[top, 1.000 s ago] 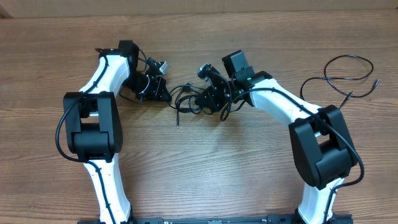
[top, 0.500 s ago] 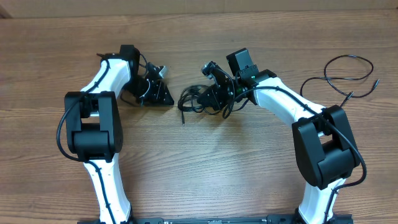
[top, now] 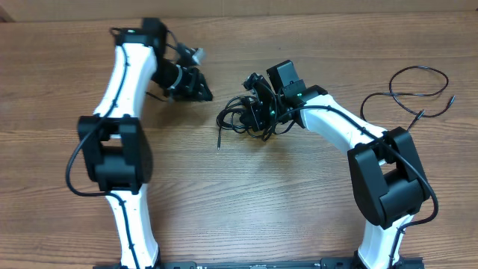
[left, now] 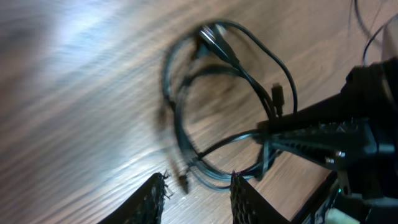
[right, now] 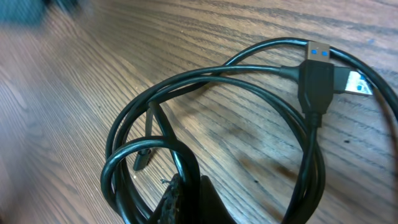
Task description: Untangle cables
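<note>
A tangle of thin black cables [top: 237, 118] lies on the wooden table at centre. My right gripper [top: 256, 113] is shut on one strand of it. In the right wrist view the closed fingers [right: 188, 182] pinch a looped cable [right: 205, 81], and a plug with a silvery tip [right: 318, 78] lies at the upper right. My left gripper [top: 203, 93] hovers to the left of the tangle, apart from it. In the left wrist view it [left: 199, 177] stands open with nothing between its fingers, and the cable loops [left: 186, 118] lie just beyond the tips.
One more thin black cable [top: 418, 90] lies by itself in a loose loop at the far right of the table. The right arm's black gripper body [left: 336, 134] fills the right side of the left wrist view.
The left gripper has let go of the cable, opened, and pulled back up and away from the tangle. The tangle, no longer stretched leftward, has bunched at the right gripper.
</note>
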Motion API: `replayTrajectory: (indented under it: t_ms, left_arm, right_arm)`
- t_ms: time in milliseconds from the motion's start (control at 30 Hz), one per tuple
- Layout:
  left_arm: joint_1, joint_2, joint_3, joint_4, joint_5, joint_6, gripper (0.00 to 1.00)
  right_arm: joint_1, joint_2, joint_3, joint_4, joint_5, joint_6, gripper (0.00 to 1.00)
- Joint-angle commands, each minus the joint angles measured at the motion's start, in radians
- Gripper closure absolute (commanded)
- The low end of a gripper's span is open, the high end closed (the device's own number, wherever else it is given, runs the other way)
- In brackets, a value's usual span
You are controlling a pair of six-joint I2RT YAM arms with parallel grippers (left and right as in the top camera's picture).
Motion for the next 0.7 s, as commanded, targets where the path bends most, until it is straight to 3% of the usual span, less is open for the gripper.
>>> replayTrajectory:
  t_ms: [0,400,667]
  left_arm:
    - [-0.077,0.003,-0.037,0.025,-0.021,0.028,0.66]
    - [-0.126,0.003,-0.043,0.034,-0.040,0.031,0.64]
    - [-0.133,0.005,-0.068,0.067,-0.039,0.031,0.63]
  right_arm:
    - [0.013,-0.038,-0.002,0.016,0.026,0.093,0.96]
    - [0.014,-0.038,-0.002,0.018,0.085,0.191,0.96]
    - [0.014,-0.038,-0.002,0.028,0.018,0.195,0.96]
